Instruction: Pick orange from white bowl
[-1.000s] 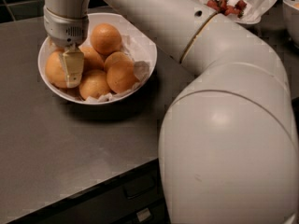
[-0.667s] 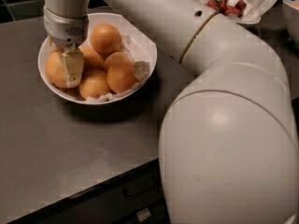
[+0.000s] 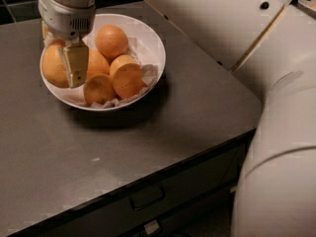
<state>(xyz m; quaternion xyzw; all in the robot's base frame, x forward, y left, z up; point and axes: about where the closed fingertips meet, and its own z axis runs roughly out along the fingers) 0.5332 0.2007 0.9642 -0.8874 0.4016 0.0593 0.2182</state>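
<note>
The white bowl (image 3: 154,43) stands on the dark counter at the upper left, lined with crumpled white paper and holding several oranges. The largest, paler orange (image 3: 52,66) lies at the bowl's left side. My gripper (image 3: 70,69) hangs at a slant from the wrist into the bowl, right against this orange's right side and partly covering it. Smaller, deeper-coloured oranges (image 3: 111,40) lie to the right of the gripper.
My big white arm (image 3: 276,107) crosses the top and fills the right side. The dark counter (image 3: 98,152) ends in a front edge with a drawer handle (image 3: 147,197) below it. A second dish (image 3: 309,4) just shows at the top right corner.
The gripper has risen a little but stays at the large orange in the bowl. The arm's big rear links have swung to the right, uncovering more of the counter and its front edge.
</note>
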